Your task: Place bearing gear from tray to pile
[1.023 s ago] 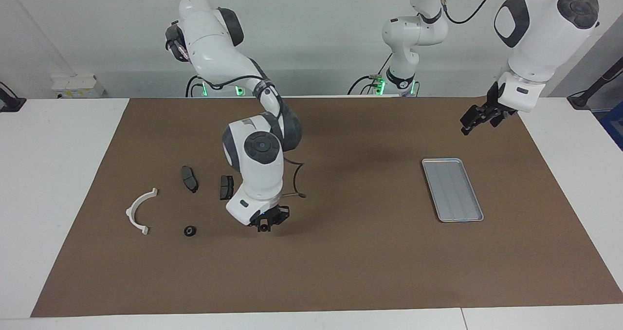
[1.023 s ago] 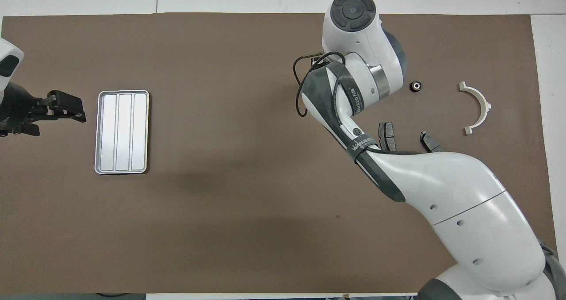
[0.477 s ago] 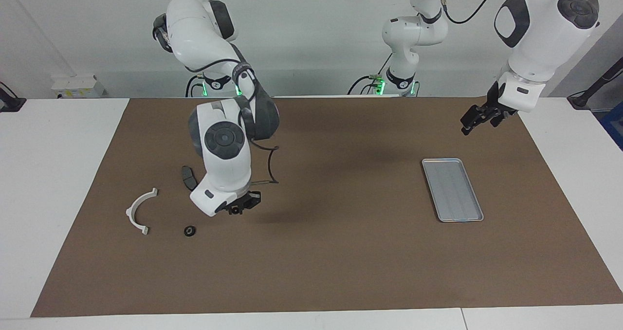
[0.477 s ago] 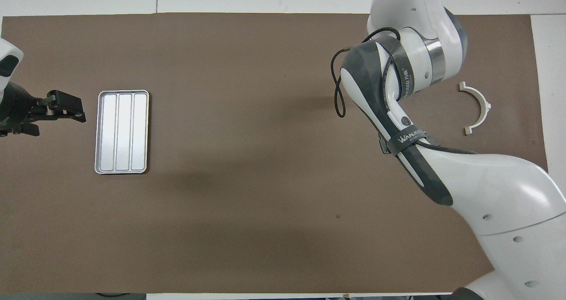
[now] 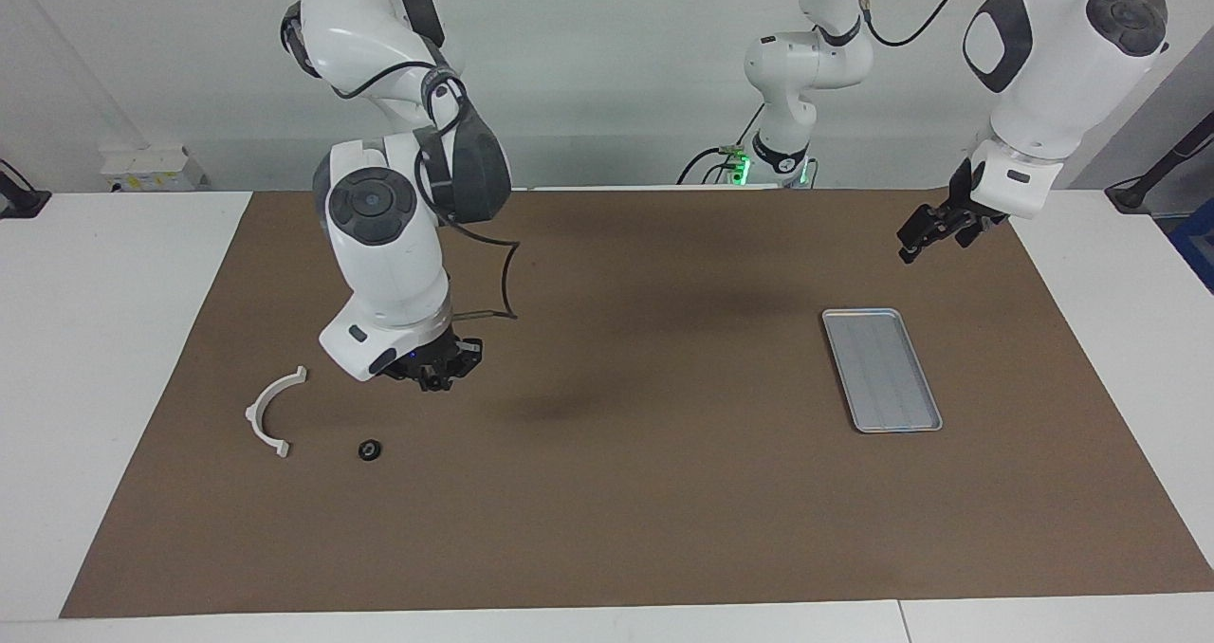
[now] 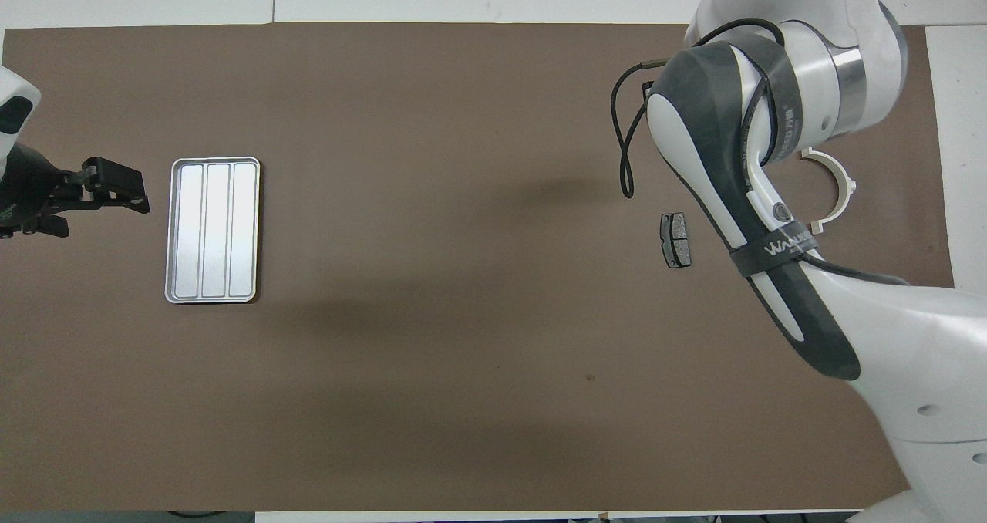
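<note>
Over the pile (image 5: 254, 413), at the right arm's end of the table, your right gripper (image 5: 438, 375) hangs clear of the brown mat (image 5: 664, 491). Its fingertips are closed to a narrow gap. I cannot tell whether a small part is pinched between them.

One bearing gear (image 5: 370, 450) already lies on the mat. It sits lower than the right gripper and off to its side, near the white bracket (image 6: 850, 191). A brake pad (image 6: 675, 239) shows beside the arm in the overhead view; the arm hides the other. The tray (image 5: 882, 368) is well apart from that gripper, at the left arm's end, with nothing in it. Your left gripper (image 5: 925, 235) waits in the air beside the tray, open and empty.

With the tray empty, I judge the transfer to be in its last step, the delivery at the pile. If that gripper holds a gear, your next move is a short descent onto bare mat among the pile's parts. Then open just above the surface, so the round part cannot roll away.

A second ago that gripper was lower, over bare mat on the tray's side of the pile. It has since swung across to the pile and risen. The tray, the gear on the mat, the bracket and your left gripper have not moved.
</note>
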Available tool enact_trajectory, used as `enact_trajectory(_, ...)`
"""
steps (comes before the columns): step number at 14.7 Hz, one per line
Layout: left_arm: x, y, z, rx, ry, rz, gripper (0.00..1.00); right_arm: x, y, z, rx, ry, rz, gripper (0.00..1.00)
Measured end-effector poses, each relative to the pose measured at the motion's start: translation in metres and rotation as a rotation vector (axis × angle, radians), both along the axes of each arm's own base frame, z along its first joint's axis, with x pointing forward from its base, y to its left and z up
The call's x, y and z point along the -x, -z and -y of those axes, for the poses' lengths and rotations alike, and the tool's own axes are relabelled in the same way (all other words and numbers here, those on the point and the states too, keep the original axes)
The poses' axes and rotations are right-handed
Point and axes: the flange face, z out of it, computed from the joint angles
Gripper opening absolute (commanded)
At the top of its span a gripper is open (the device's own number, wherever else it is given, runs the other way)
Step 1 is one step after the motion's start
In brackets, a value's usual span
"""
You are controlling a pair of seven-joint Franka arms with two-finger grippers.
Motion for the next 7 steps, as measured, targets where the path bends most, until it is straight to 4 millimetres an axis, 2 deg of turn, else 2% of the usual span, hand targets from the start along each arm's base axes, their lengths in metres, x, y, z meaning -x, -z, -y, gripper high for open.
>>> enact_trajectory(4, 0.000, 0.000, 0.000, 0.000, 0.000, 0.000, 1.00, -0.013, 0.015, 0.024, -0.011, -0.034, 0.027, 0.00)
enact_trajectory(7, 0.000, 0.000, 0.000, 0.000, 0.000, 0.000, 1.00, -0.019, 0.035, 0.039, -0.038, -0.023, 0.067, 0.00)
